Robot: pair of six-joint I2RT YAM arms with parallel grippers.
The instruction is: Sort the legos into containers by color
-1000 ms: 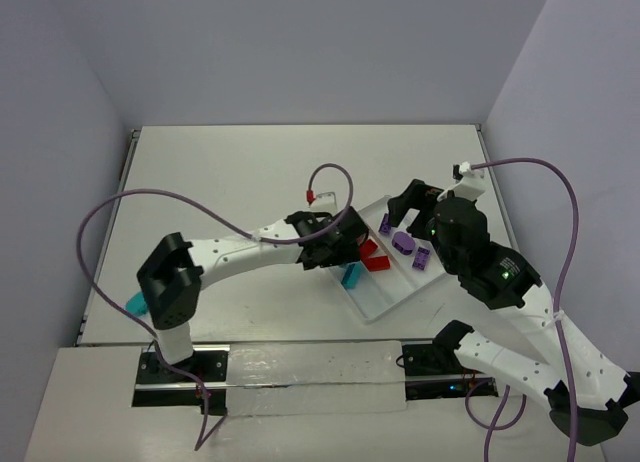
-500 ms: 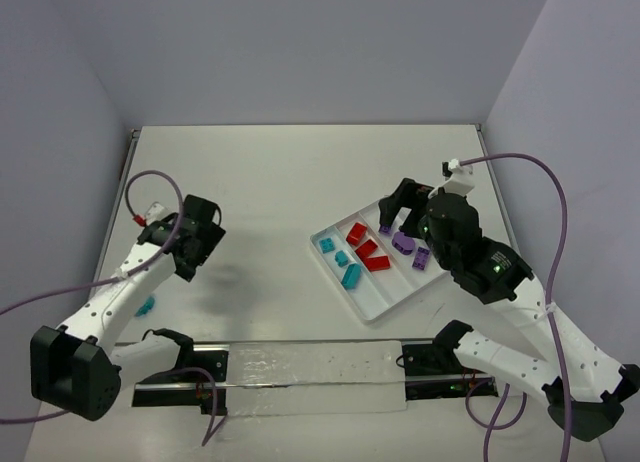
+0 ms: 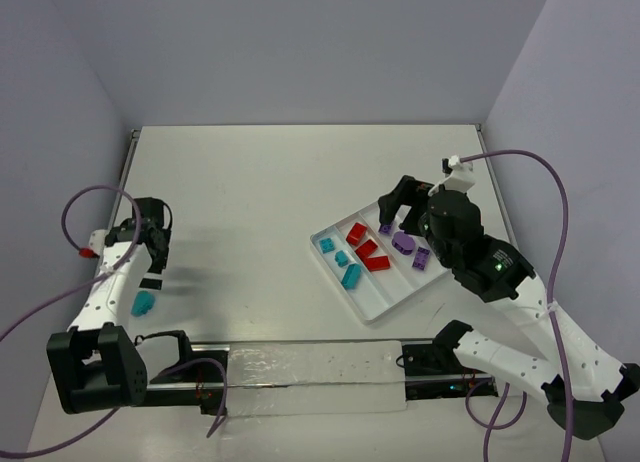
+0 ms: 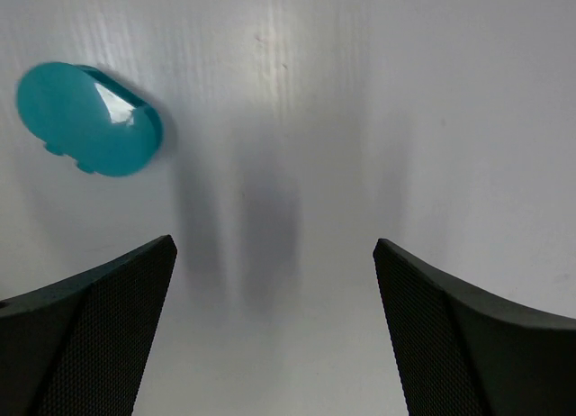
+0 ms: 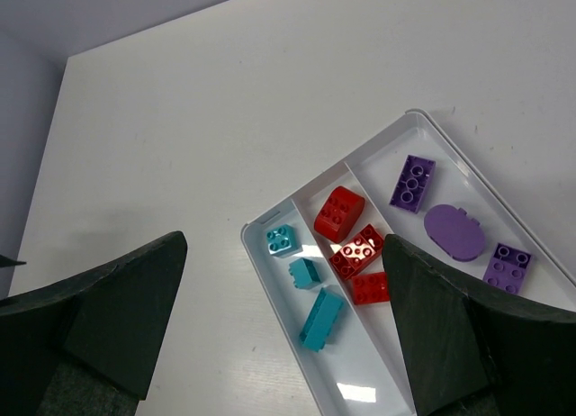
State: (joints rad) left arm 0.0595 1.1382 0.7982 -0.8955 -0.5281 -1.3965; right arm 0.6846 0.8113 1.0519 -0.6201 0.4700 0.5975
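The white tray (image 3: 375,315) lies right of centre with its three containers side by side. Teal legos (image 5: 322,319) fill the left one, red legos (image 5: 357,251) the middle and purple legos (image 5: 454,231) the right. One rounded teal lego (image 3: 143,303) lies loose on the table at the far left. My left gripper (image 3: 151,279) hangs open just beyond it. In the left wrist view this lego (image 4: 88,119) sits up and left of the left gripper (image 4: 274,242), outside the jaws. My right gripper (image 3: 400,214) hovers open above the tray's far end, holding nothing.
Purple cables loop from both arms over the table. A clear strip (image 3: 310,367) runs along the near edge between the arm bases. Walls close in the table on the left, back and right.
My left arm has left the tray and swung across to the far left of the table, above the loose teal lego, with its jaws wider. The right arm has barely moved.
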